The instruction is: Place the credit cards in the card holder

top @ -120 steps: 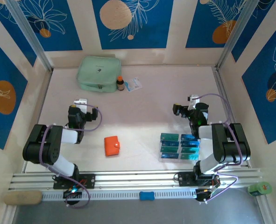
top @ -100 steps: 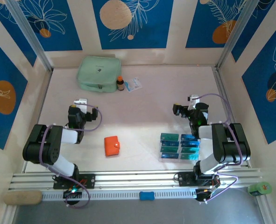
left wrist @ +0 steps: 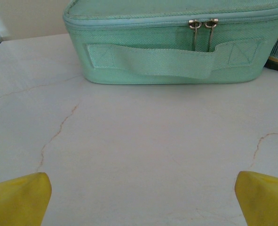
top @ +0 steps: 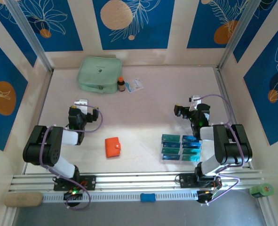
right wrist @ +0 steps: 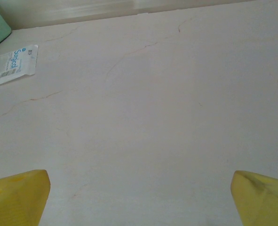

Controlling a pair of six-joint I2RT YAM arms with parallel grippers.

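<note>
The orange card holder (top: 113,147) lies folded shut on the table, near the front, between the two arms. Several teal and blue credit cards (top: 181,147) lie in two neat columns to its right, just in front of the right arm. My left gripper (top: 81,104) rests folded back at the left, up and left of the holder. My right gripper (top: 181,110) rests at the right, behind the cards. Both are open with nothing between their yellow fingertips (left wrist: 19,197), and bare table lies under the right gripper's own tips (right wrist: 16,195).
A mint-green zip pouch (top: 99,74) sits at the back left, straight ahead of the left wrist camera as the pouch (left wrist: 171,42). A small brown bottle (top: 121,84) and a white-and-blue packet (top: 135,85) lie beside it. Walls enclose the table on three sides.
</note>
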